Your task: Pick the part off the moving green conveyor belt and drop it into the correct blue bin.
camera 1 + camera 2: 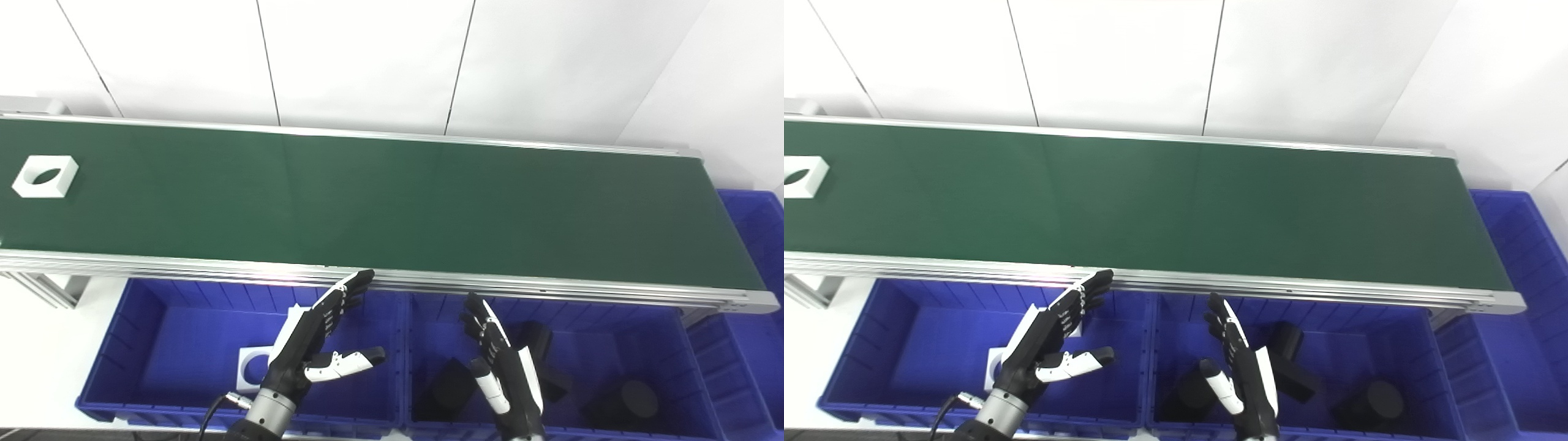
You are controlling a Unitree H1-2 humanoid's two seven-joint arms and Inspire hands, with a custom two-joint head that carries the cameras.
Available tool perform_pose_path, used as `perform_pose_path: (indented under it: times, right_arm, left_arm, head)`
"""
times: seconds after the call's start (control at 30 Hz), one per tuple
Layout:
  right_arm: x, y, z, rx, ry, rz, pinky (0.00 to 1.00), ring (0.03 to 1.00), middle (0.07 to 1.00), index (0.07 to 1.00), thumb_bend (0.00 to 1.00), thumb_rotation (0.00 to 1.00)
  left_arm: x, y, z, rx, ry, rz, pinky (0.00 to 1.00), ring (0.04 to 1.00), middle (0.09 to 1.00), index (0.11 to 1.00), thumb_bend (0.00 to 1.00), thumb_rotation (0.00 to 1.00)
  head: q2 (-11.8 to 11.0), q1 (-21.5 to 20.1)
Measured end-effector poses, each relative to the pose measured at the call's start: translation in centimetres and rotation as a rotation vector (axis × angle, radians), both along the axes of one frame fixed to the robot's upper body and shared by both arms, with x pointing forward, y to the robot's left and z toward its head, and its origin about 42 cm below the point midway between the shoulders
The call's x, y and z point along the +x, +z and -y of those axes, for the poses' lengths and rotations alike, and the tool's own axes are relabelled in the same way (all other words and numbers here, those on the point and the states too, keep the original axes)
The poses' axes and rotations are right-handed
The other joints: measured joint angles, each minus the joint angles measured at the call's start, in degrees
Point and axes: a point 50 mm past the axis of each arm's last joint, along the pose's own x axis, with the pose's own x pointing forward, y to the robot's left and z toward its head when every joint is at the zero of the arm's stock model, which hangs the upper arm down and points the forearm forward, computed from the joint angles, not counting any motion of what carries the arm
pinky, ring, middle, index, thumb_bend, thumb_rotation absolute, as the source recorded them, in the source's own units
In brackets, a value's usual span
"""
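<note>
A white square part [45, 176] with a round through-opening is seen lying flat at the 9 o'clock end of the green conveyor belt [392, 208]. Two blue bins are set along the belt's 6 o'clock edge: the left bin [153, 355] holds white parts, the right bin [612, 343] black parts.

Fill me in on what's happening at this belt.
Nothing is held yet. A white part rides the far left of the green belt. Both hands, left and right, wait open over the blue bins: the left bin holds white parts, the right bin black ones.
</note>
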Motion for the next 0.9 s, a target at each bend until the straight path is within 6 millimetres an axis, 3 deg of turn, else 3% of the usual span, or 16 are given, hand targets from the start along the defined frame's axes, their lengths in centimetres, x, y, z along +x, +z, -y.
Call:
perform_pose_path:
  times: [0.2, 0.33, 0.43, 0.5, 0.6, 0.7, 0.9]
  right_arm:
    - [0.0, 0.0, 0.0, 0.001, -0.002, 0.0, 0.9, 0.903, 0.933, 0.942, 0.85, 0.92]
    - [0.0, -0.1, -0.1, 0.002, 0.005, -0.003, 0.9, 0.908, 0.948, 0.943, 0.85, 0.93]
    - [0.0, -0.1, -0.1, 0.001, 0.007, -0.005, 0.9, 0.919, 0.969, 0.946, 0.84, 0.93]
    - [0.1, -0.1, -0.2, -0.001, 0.011, -0.004, 0.9, 0.923, 0.967, 0.944, 0.83, 0.94]
    - [0.3, -0.2, -0.3, -0.016, 0.027, -0.002, 0.93, 0.95, 0.984, 0.95, 0.82, 0.97]
    - [0.4, -0.4, -0.2, -0.035, 0.044, -0.003, 0.97, 0.986, 1.0, 0.967, 0.82, 1.0]
    - [0.2, -0.8, 0.2, -0.055, 0.082, -0.02, 0.96, 0.987, 1.0, 0.972, 0.83, 1.0]
  left_arm:
    - [-0.1, -0.2, 0.0, -0.006, 0.004, 0.003, 0.9, 0.907, 0.905, 0.856, 0.73, 0.45]
    - [-0.5, -1.8, -0.4, -0.004, 0.016, -0.048, 0.9, 0.904, 0.903, 0.856, 0.73, 0.47]
    - [-0.8, -2.7, -0.5, 0.01, 0.016, -0.073, 0.89, 0.908, 0.905, 0.862, 0.77, 0.56]
    - [-0.8, -2.8, -0.5, 0.03, 0.01, -0.065, 0.89, 0.907, 0.902, 0.864, 0.81, 0.71]
    - [-0.8, -3.3, -0.3, 0.059, -0.005, -0.049, 0.9, 0.927, 0.923, 0.886, 0.77, 0.94]
    - [-0.9, -3.8, -0.1, 0.053, -0.019, -0.047, 0.9, 0.936, 0.953, 0.911, 0.8, 1.0]
    - [-1.2, -4.1, 0.3, 0.045, -0.038, -0.046, 0.9, 0.94, 0.962, 0.915, 0.85, 1.0]
  head:
    - [0.09, -0.17]
    - [0.26, -0.17]
    - [0.26, -0.09]
    - [0.09, 0.17]
    - [0.09, 0.18]
    - [0.26, 0.35]
    - [0.27, 0.88]
